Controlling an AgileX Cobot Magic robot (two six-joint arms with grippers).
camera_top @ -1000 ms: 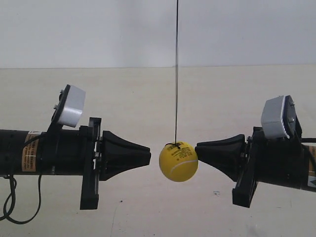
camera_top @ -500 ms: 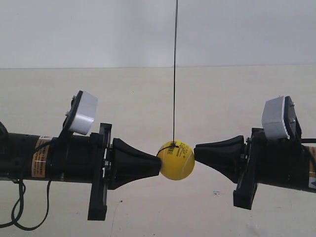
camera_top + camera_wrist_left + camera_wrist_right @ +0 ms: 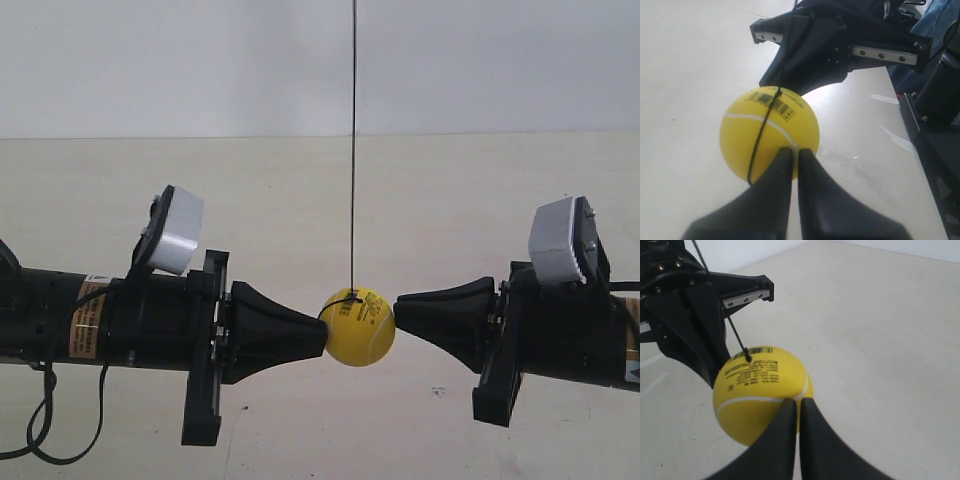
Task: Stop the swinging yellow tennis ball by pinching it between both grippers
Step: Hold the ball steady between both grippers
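Note:
The yellow tennis ball (image 3: 359, 327) hangs on a thin dark string (image 3: 352, 150), held between two black cone tips. The gripper of the arm at the exterior view's left (image 3: 322, 335) touches one side of the ball. On the other side the gripper of the arm at the exterior view's right (image 3: 398, 305) touches it too. In the left wrist view my left gripper (image 3: 790, 150) is shut, its tips pressed on the ball (image 3: 769, 132). My right gripper (image 3: 798, 401) is also shut, tips against the ball (image 3: 760, 390) near its white seam.
A pale floor (image 3: 300, 200) lies under both arms, with a white wall (image 3: 200, 60) behind. A black cable (image 3: 40, 440) loops below the arm at the exterior view's left. Dark equipment (image 3: 940, 100) stands at one edge of the left wrist view.
The arm at the exterior view's left has moved right until its tip met the ball. The ball shifted slightly left and now sits between both tips. The other arm barely moved.

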